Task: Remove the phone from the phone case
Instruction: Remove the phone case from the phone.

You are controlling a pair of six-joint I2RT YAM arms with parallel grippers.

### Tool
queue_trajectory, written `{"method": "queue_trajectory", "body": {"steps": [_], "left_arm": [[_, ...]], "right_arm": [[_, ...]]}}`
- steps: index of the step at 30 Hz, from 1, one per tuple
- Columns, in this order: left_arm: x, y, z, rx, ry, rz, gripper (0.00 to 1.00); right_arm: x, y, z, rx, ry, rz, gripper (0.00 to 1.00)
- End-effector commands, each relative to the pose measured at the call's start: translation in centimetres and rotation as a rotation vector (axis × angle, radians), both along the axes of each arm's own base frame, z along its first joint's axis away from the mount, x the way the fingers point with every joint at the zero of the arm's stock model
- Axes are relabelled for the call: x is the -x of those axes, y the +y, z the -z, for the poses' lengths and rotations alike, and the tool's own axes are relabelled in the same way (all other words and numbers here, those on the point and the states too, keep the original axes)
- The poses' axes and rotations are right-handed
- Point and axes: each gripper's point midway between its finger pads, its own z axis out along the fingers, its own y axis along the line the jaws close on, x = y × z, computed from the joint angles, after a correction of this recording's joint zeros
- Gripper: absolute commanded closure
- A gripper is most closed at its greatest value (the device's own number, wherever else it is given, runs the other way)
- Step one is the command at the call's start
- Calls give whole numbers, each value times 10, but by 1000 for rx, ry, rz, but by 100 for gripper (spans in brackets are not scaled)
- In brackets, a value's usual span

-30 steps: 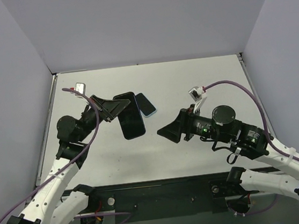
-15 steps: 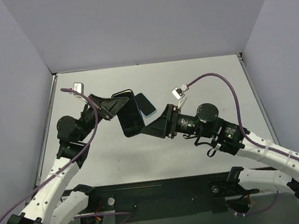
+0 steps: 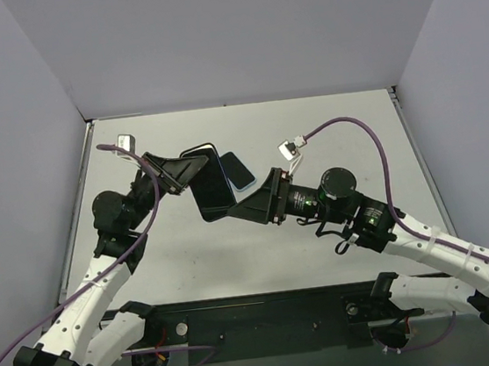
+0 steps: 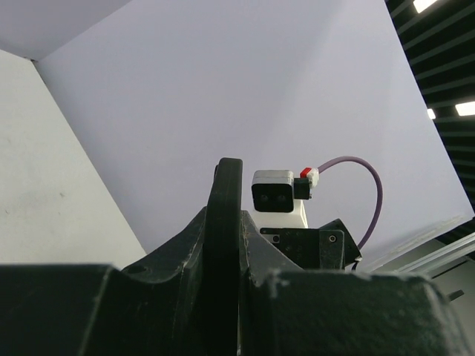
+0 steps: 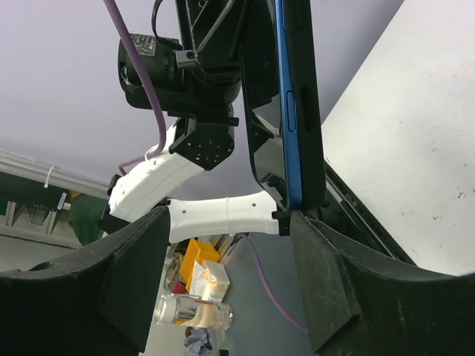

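Observation:
A dark phone [image 3: 213, 189] with a blue side edge [image 5: 292, 111] sits in a black case and is held up in the air, tilted, above the table. My left gripper [image 3: 184, 177] is shut on its upper left edge; in the left wrist view the thin dark edge [image 4: 226, 222] stands clamped between the fingers. My right gripper [image 3: 240, 210] is open at the phone's lower right corner. In the right wrist view the phone's lower end hangs just above the right finger [image 5: 334, 282], and the gap between the fingers [image 5: 230, 222] holds nothing.
A flat dark thing with a light blue rim [image 3: 239, 169] lies on the white table [image 3: 335, 128] just behind the held phone. Grey walls close the table on three sides. The arm bases and a black rail [image 3: 269, 317] run along the near edge.
My right arm has swung left and forward, bringing its open gripper up to the phone's lower corner. The left gripper has lifted the phone slightly and keeps its hold.

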Motion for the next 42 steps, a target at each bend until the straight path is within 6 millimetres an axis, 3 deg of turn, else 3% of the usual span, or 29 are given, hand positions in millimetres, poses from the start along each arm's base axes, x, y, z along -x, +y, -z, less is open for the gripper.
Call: {"method": "queue_trajectory", "body": {"steps": [1, 14, 17, 21, 24, 29, 34, 36, 37, 38, 39, 40, 42], "left_arm": [[22, 6, -40, 110, -108, 44, 100], [46, 6, -49, 204, -105, 160, 100], [52, 6, -55, 208, -121, 173, 100], [54, 1, -54, 174, -121, 172, 100], [55, -5, -50, 163, -115, 181, 100], [61, -11, -49, 176, -114, 201, 100], [67, -16, -48, 169, -125, 212, 100], [70, -18, -46, 154, -146, 219, 100], [72, -19, -46, 136, -171, 216, 100], [73, -22, -43, 97, -159, 224, 95], [69, -22, -36, 39, -180, 195, 82], [64, -23, -28, -25, -126, 170, 59], [57, -15, -15, -138, -113, 77, 24]], "right_arm": [[-6, 0, -22, -75, -45, 8, 39], [-31, 5, -24, -73, -49, 51, 40], [-37, 9, -18, -44, -50, 53, 41], [-39, 21, -27, -62, -52, 17, 44], [-42, 33, -35, -105, -43, -9, 57], [-47, 48, -42, -167, -27, -39, 64], [-52, 50, -44, -180, -27, -25, 77], [-54, 47, -46, -181, -38, -16, 96], [-54, 45, -43, -171, -30, -10, 100], [-55, 40, -44, -168, -33, 1, 100], [-54, 36, -41, -163, -31, 4, 100], [-53, 28, -44, -169, -34, 21, 100], [-56, 13, -44, -170, -26, 55, 100]]}}
